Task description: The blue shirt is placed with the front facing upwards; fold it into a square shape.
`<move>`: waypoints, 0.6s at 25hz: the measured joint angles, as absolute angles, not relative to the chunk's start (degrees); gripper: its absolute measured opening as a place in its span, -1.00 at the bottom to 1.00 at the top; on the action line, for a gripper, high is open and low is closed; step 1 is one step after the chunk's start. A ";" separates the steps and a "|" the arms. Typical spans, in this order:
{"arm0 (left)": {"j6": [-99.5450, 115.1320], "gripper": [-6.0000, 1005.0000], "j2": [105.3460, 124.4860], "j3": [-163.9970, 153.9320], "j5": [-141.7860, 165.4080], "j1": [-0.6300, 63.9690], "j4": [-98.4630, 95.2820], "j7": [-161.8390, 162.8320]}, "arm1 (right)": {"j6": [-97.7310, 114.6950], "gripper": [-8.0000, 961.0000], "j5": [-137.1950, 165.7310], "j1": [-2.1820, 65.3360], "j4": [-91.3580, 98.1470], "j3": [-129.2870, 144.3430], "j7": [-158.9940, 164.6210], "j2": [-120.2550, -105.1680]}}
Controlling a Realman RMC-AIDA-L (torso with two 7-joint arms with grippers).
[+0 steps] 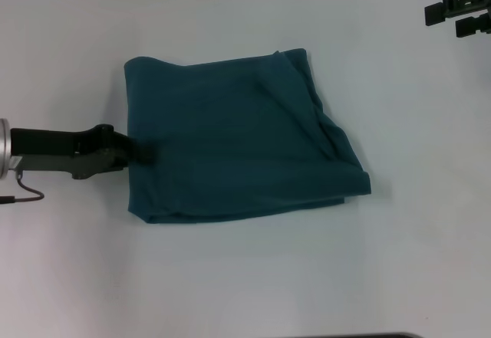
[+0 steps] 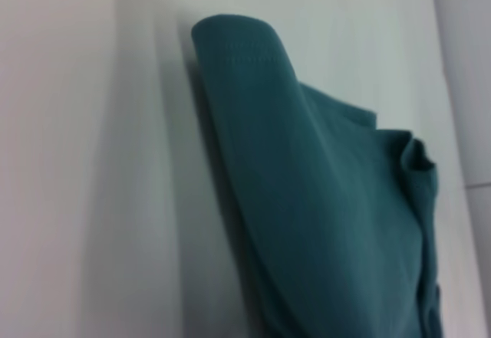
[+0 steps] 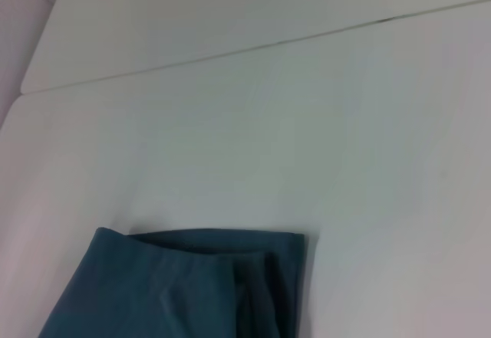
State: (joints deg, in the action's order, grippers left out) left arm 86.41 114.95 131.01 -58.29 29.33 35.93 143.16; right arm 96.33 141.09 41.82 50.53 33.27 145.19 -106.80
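The left gripper pinches the folded blue shirt's left edge; right gripper open, well apart.

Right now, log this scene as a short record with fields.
surface: white table
garment: blue shirt, folded into a rough rectangle, layers bunched at its right edge, no lettering showing
left gripper: at the shirt's left edge
right gripper: at the far right, apart from the shirt
task state: nearly square, edges uneven

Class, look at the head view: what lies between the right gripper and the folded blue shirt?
Nothing: in the head view only bare white table lies between the right gripper, far right, and the blue shirt.
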 joint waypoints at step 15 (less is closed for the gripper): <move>98.19 -0.41 115.92 147.49 -61.05 25.37 43.17 143.30 | 96.44 0.87 140.98 41.64 50.18 33.04 145.20 -106.88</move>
